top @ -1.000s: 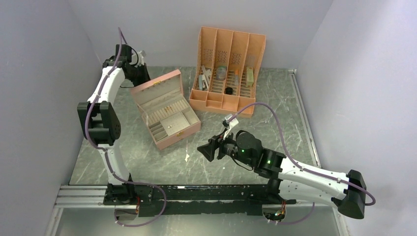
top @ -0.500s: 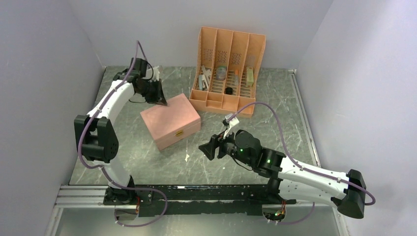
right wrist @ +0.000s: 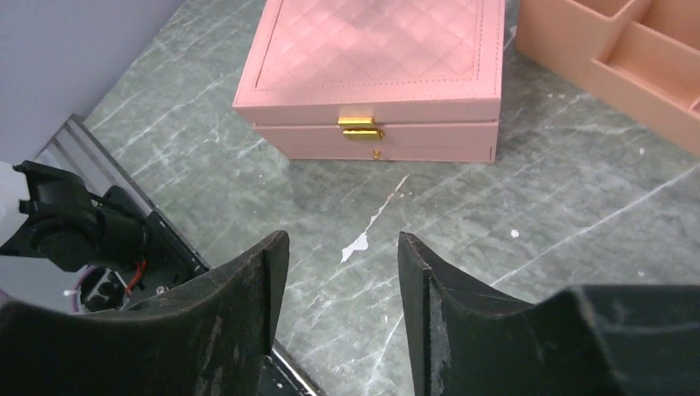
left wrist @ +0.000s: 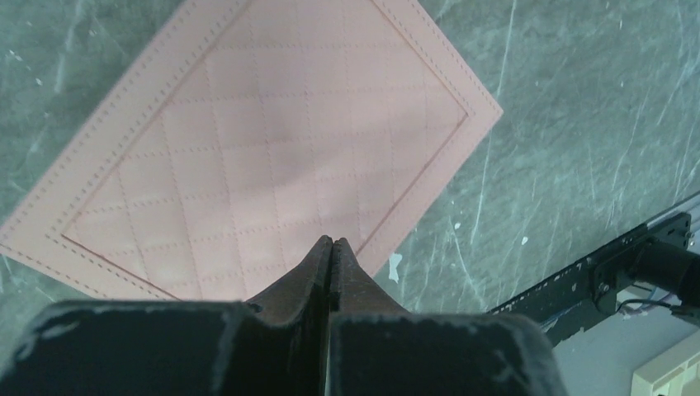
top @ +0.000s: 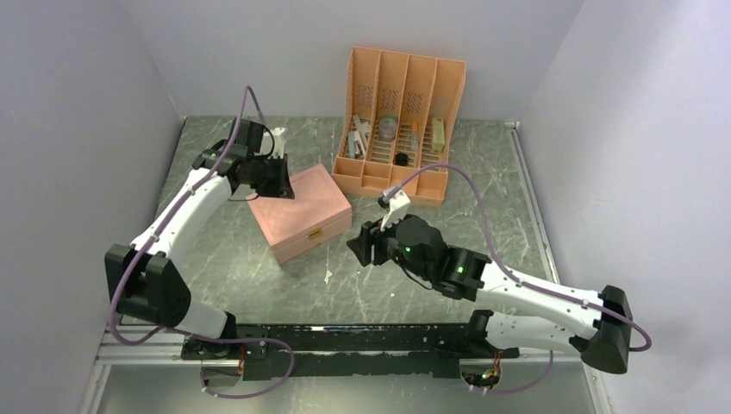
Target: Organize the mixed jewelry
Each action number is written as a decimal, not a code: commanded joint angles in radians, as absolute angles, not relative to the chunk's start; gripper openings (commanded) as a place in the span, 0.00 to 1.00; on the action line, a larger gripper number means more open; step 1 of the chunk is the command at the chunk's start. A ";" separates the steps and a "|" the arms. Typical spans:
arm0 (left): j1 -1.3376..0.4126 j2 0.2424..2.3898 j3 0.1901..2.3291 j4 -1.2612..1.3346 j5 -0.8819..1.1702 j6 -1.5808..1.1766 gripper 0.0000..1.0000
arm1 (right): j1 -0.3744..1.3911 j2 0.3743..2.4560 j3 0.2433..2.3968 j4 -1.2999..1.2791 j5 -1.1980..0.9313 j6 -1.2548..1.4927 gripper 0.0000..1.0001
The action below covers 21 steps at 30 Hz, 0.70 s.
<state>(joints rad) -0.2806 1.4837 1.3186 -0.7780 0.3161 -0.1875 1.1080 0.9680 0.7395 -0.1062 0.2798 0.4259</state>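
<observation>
The pink jewelry box (top: 299,213) lies closed on the green marbled table, its gold clasp (right wrist: 359,126) facing my right gripper. No mixed jewelry shows in any view. My left gripper (top: 280,185) is shut with nothing in it. In the left wrist view its tips (left wrist: 332,241) hang over the near corner of the quilted pink lid (left wrist: 248,140). My right gripper (top: 355,246) stands open and empty just right of the box's front. In the right wrist view it (right wrist: 342,247) is above bare table, short of the box (right wrist: 371,49).
An orange slotted organizer (top: 398,121) with grey and black oddments stands behind the box to the right, and its low front trays (right wrist: 611,66) show in the right wrist view. A white fleck (top: 328,276) marks the table. The black base rail (top: 345,336) runs along the near edge.
The box's lid, open a second ago, is now down. My left arm has drawn back over the lid. My right gripper has moved up toward the box and its jaws have narrowed a little.
</observation>
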 commanded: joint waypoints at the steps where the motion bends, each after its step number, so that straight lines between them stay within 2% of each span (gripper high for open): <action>1: -0.313 1.429 1.240 -0.749 0.296 -0.195 0.05 | 1.094 1.053 0.840 -0.147 0.275 0.358 0.49; 5: -0.336 1.399 1.189 -0.743 0.298 -0.198 0.05 | 1.080 1.185 0.968 -0.197 0.236 0.329 0.13; 7: -0.343 1.382 1.171 -0.739 0.288 -0.201 0.05 | 1.076 1.231 1.009 -0.202 0.236 0.325 0.00; 21: -0.374 1.338 1.058 -0.689 0.248 -0.220 0.05 | 1.026 1.565 1.215 -0.162 0.171 0.336 0.00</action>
